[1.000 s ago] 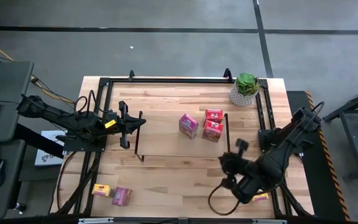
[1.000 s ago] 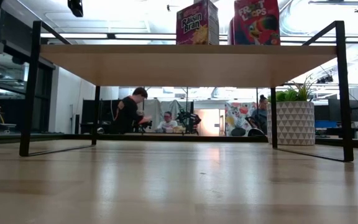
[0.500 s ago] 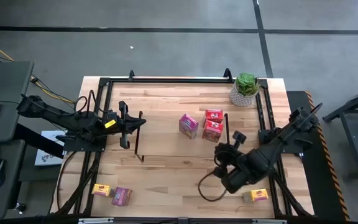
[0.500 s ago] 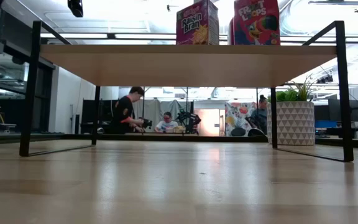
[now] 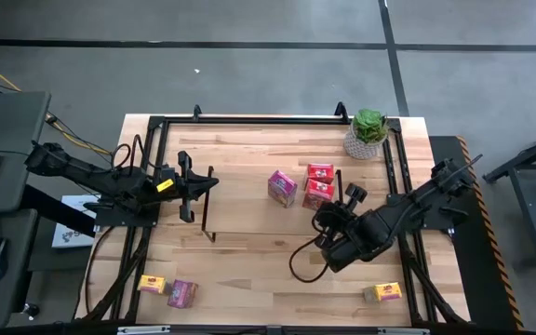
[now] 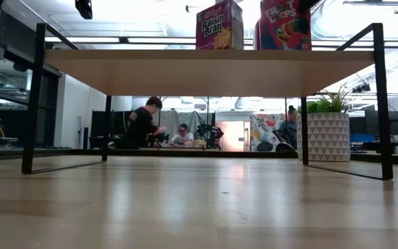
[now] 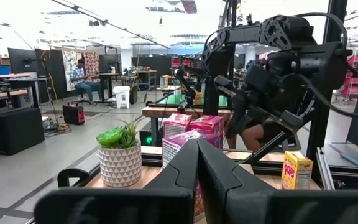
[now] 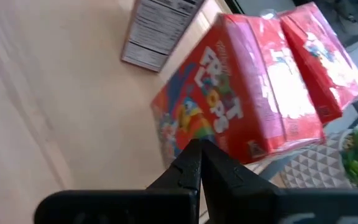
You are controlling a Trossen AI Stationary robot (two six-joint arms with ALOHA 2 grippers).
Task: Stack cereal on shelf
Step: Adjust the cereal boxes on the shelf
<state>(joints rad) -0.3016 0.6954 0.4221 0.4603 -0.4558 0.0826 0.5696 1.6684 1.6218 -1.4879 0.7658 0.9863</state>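
3 boxes stand on the shelf: a pink box and 2 red boxes side by side, well toward the plant end. In the low view, the pink "Raisin Bran" front and a red front rise above the shelf board. So by my reading the job is about half done.

3 boxes are left on the counter. A yellow box and a second pink box lie just beside each other near the front left corner. Another yellow box lies near the front right corner.

The right end effector hangs just beside the red boxes, its fingers pressed together and holding nothing. Its wrist view looks straight onto a red box front.

The left end effector waits at the left end of the shelf, fingers also together and empty.

Judging from the layout, each arm has loose boxes on its own side to fetch; none is in hand yet.
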